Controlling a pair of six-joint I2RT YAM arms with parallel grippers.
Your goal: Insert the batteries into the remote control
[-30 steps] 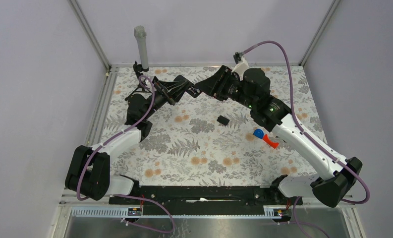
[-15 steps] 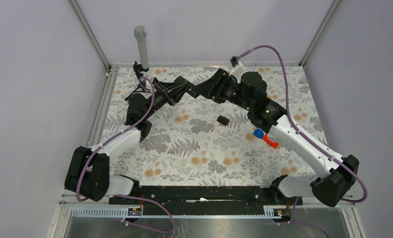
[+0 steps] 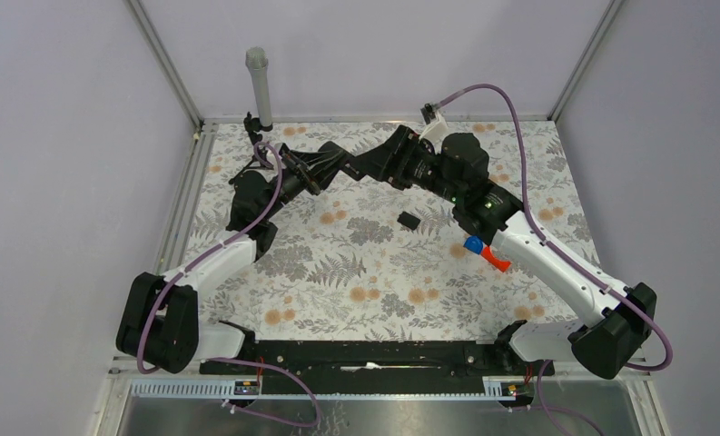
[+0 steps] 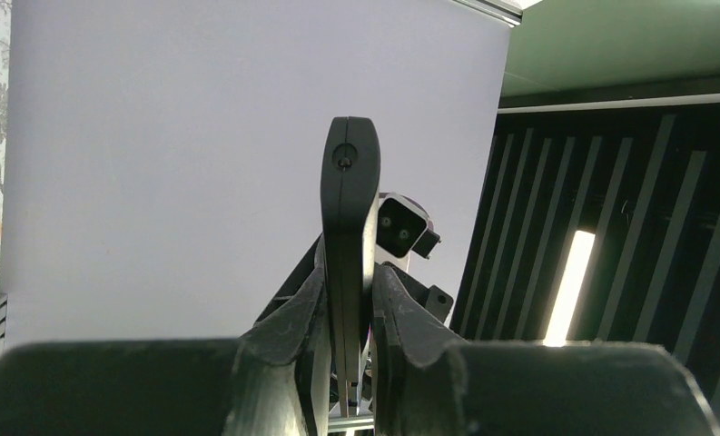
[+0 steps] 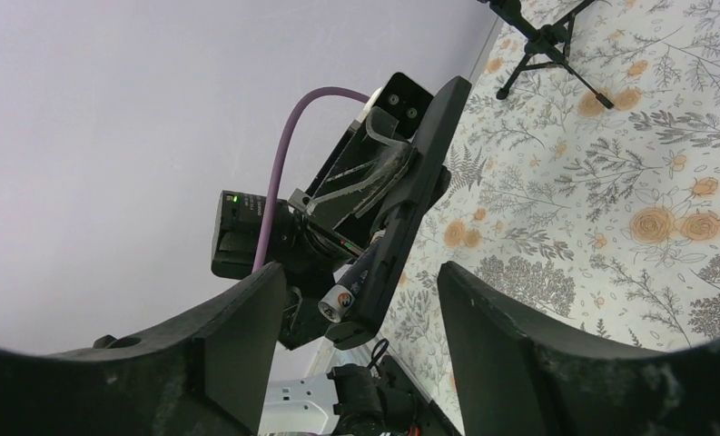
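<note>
The left fingers (image 4: 312, 304) are clenched on the remote (image 4: 349, 209), which stands edge-on between them and juts well past their tips, lifted off the worktop (image 3: 338, 282). The right fingers (image 5: 247, 354) are released, spread wide with nothing gripped. Seen from their wrist, the remote hangs in the gap beyond their tips, apart from both and slanting away from them. A battery (image 5: 342, 297) lies along the remote's open face at the end nearest the right fingers, its silvery end pointing towards them. Whether it is fully seated cannot be told. From above, the two sets of fingers meet nearly tip to tip over the far middle of the worktop, with the remote bridging the short space between them. A small black piece (image 3: 409, 220) lies on the worktop just on the near side of the right fingers, under no grip. A red-and-blue toy (image 3: 483, 252) rests farther back along the right arm, beside its forearm. A tripod (image 5: 547, 41) stands behind the left fingers by the far left corner, well apart from both.
</note>
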